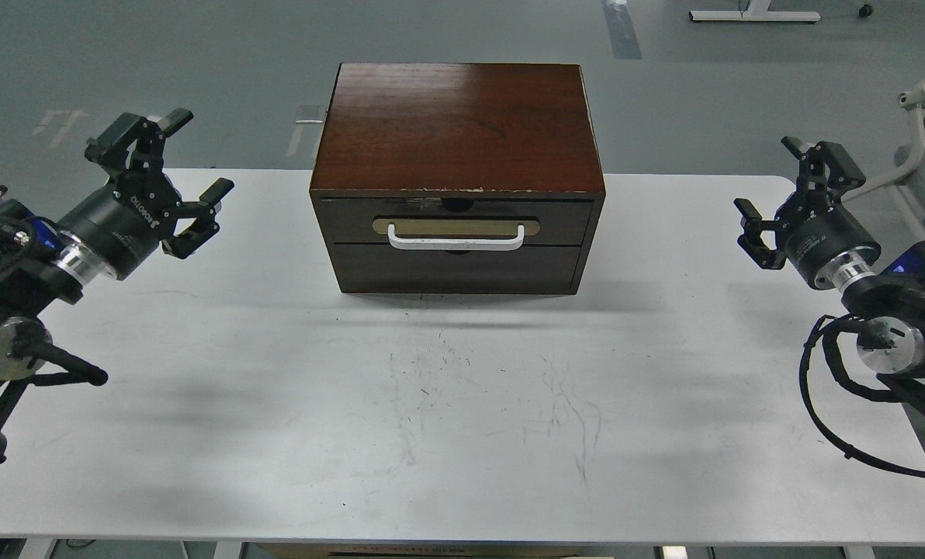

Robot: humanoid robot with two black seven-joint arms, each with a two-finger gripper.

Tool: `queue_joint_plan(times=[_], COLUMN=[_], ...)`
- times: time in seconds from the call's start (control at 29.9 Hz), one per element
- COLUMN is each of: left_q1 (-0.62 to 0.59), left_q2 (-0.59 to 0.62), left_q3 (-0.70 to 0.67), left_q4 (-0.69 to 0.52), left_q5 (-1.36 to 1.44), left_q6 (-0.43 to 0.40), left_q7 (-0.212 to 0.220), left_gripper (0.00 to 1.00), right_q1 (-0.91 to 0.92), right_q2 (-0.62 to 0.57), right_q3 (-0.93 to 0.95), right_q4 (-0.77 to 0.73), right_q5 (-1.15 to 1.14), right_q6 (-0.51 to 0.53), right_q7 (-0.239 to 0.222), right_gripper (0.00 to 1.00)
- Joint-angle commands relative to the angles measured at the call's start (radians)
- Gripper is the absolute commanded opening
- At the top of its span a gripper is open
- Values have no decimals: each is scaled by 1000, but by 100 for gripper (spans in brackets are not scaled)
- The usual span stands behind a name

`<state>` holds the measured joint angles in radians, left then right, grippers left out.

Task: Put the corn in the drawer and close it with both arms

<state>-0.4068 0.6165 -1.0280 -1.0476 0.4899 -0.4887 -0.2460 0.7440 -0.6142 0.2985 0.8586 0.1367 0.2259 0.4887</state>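
Observation:
The dark brown cabinet stands at the back middle of the white table. Its upper drawer, with a white bar handle on a beige plate, is shut flush with the cabinet front. The corn is not in view. My left gripper is open and empty, raised at the left, well clear of the cabinet. My right gripper is open and empty at the right, also apart from the cabinet.
A plain dark panel sits below the drawer. The tabletop in front of the cabinet shows only scuff marks. Grey floor lies beyond the table, with a white frame at the far right.

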Motion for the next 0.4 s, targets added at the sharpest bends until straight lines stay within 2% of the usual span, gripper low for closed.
queue_joint_plan(times=[0.0, 0.37], left_q1=[42, 80], left_q2=[-3, -35], left_q3=[0, 6], left_q4=[11, 11], left_q5=[-31, -33], left_q6=[0, 0], left_q7=[1, -4], left_gripper=[99, 99], right_q1=[0, -9], right_q2=[5, 56], right_q3=[2, 1], right_q4=[4, 11], right_q5=[1, 1], right_q6=[0, 10], right_q7=[0, 0], right_gripper=[100, 100])
